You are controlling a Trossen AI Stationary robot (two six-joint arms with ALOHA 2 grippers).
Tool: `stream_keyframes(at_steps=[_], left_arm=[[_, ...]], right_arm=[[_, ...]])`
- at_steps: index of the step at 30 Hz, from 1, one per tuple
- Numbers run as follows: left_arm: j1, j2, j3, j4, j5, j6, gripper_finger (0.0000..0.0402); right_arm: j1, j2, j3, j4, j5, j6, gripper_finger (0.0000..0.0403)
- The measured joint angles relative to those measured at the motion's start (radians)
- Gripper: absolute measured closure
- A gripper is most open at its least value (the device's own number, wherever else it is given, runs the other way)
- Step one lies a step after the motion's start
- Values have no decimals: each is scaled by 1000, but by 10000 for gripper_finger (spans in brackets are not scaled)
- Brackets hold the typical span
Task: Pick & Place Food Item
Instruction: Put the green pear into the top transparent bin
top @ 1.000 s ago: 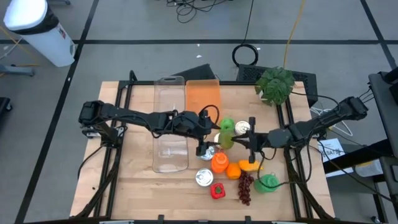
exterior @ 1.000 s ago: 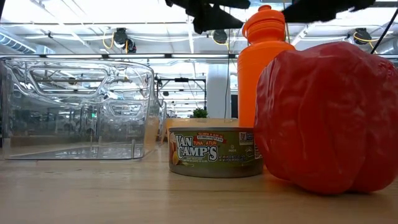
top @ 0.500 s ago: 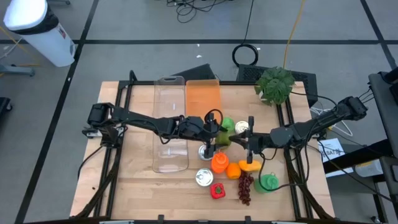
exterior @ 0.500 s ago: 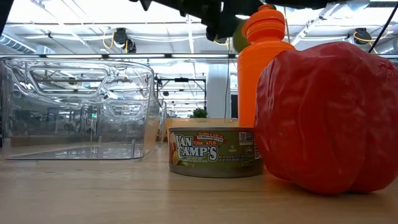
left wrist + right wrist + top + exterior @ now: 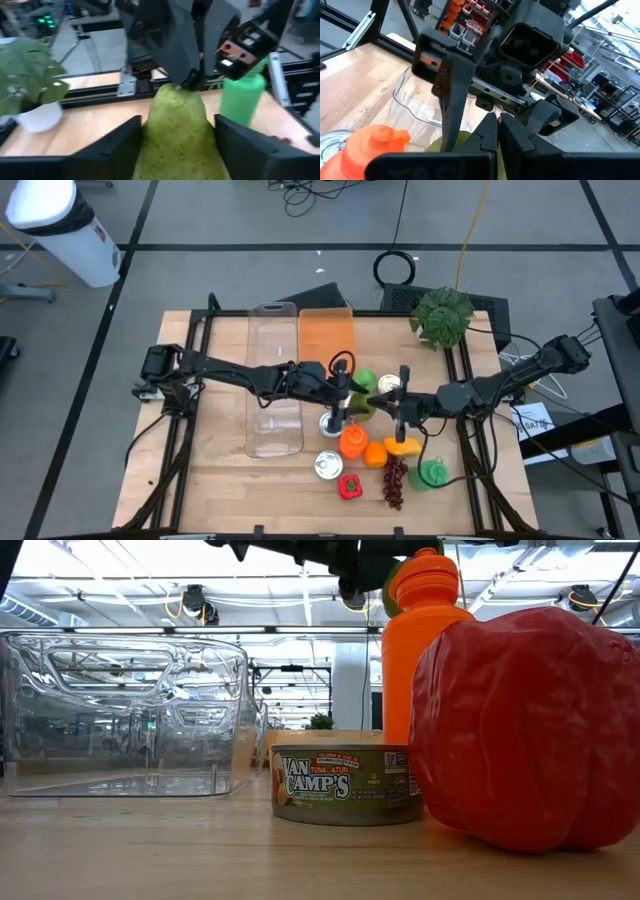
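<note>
food items lie in one tight group on the right half of the worktop: one green pear, one orange bottle, one orange, one red pepper, one bunch of dark grapes, one green bottle and two tins, one of them a tuna tin. one clear bin stands left of them, with an orange lid flat beside it. the left gripper has its fingers spread on both sides of the pear, close to it. the right gripper is pressed together at the pear's top, pinching its stem. both meet at the pear. most open room is on the left part of the worktop.
</note>
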Motion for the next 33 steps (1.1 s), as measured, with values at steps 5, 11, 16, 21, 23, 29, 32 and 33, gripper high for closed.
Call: stream_keyframes(at_steps=[5,11,16,21,23,29,32,33], left_arm=[[2,0,0,5,28,0,256],[3,0,0,25,31,9,263],[3,0,0,25,31,19,263],[4,0,0,27,32,23,263],[9,-3,0,24,31,18,263],[24,-37,0,-19,-42,-8,263],[34,-69,-4,-81,-161,-16,264],[38,-83,-11,-86,-191,-15,264]], right_arm=[[0,15,0,0,-4,0,402],[0,14,0,15,-2,24,384],[0,14,0,14,-2,20,395],[0,15,0,39,2,24,390],[0,13,0,65,2,26,371],[13,-45,0,83,6,91,272],[33,-79,0,80,5,150,221],[41,-88,0,79,3,158,207]])
